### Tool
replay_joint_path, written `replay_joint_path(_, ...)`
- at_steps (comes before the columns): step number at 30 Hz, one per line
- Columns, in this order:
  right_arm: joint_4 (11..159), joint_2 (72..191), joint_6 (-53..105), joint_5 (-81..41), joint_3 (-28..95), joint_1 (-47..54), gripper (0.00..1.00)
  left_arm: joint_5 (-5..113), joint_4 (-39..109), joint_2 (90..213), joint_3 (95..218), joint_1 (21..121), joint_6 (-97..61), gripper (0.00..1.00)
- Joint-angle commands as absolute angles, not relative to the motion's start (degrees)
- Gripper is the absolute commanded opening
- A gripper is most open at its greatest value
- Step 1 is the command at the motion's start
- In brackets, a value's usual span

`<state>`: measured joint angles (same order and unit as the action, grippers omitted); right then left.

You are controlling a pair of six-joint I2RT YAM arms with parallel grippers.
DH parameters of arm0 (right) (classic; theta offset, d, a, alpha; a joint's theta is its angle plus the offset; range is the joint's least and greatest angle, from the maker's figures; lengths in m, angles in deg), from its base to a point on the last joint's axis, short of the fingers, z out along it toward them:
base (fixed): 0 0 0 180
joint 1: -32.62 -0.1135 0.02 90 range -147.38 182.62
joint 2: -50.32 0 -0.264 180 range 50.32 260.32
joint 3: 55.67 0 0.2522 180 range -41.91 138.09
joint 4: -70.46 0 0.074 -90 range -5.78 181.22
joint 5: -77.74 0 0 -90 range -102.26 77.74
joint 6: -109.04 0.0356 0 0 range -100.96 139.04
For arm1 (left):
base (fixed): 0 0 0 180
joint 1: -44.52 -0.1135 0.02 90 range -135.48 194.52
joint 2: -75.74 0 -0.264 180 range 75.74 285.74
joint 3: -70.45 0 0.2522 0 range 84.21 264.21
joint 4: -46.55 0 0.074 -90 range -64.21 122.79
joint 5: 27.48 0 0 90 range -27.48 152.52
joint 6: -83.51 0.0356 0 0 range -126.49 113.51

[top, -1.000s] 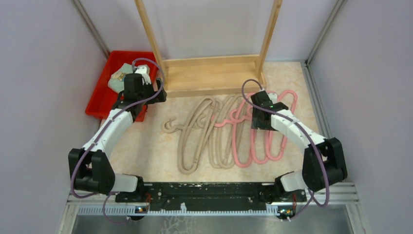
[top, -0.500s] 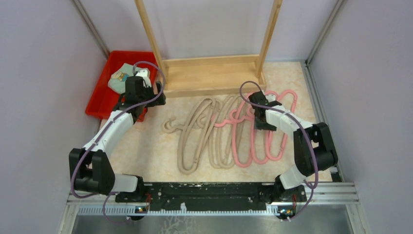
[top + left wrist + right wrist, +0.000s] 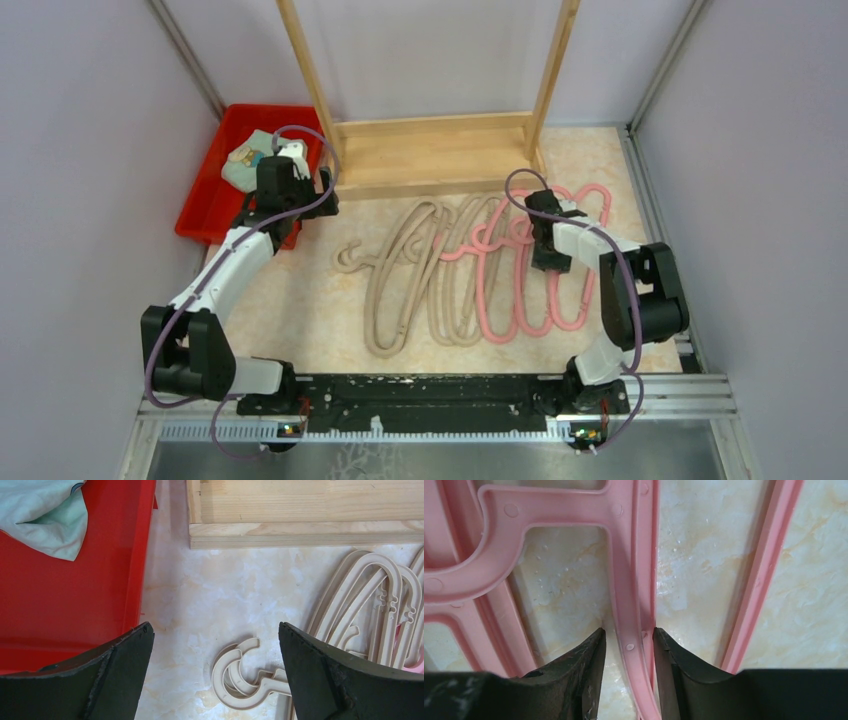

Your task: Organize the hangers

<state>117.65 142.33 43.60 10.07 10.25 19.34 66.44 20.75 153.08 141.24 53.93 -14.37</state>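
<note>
Under the wooden rack (image 3: 430,150), across the marbled surface (image 3: 300,310): a tangle of beige hangers (image 3: 418,250) at left and pink hangers (image 3: 495,238) at right, none hung. By the red bin (image 3: 210,180), left hand (image 3: 214,635) spread wide, holding nothing. Down in the pink heap, right hand (image 3: 627,632) closing around one pink hanger's bar (not yet gripping it). Pick-up step, by the look; next, a lift clear of overlapping neighbours, toward the rack.

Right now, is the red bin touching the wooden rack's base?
Apart. The left wrist view shows a strip of bare tabletop running between the red bin and the wooden rack.
</note>
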Motion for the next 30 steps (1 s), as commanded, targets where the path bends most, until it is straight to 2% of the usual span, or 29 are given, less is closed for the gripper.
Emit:
replay_joint_path(1,115.6,144.1,43.5,9.3,10.5,19.2,0.38,67.0,21.2,152.5,141.9,54.4,-13.7,1.00)
replay_joint_path(5,116.0,144.6,44.0,9.9,10.2,19.2,0.01,67.2,21.2,152.8,141.6,54.4,-13.7,1.00)
replay_joint_path(11,119.2,141.7,43.8,11.7,11.5,19.1,0.00,67.4,21.7,153.2,141.2,54.4,-13.9,1.00)
replay_joint_path(16,128.8,133.0,43.4,6.9,17.7,19.1,0.00,67.6,21.9,153.9,141.7,54.4,-13.9,0.99)
replay_joint_path(22,137.3,121.2,41.7,-5.4,26.7,19.1,0.00,67.7,22.3,154.9,141.8,54.4,-14.4,0.99)
replay_joint_path(26,139.9,119.5,40.2,-19.1,35.2,19.1,0.00,66.8,22.2,155.6,142.5,54.4,-15.2,1.00)
replay_joint_path(30,144.8,122.9,41.1,-28.5,49.8,19.0,0.00,67.1,21.8,155.3,143.3,54.4,-15.0,1.00)
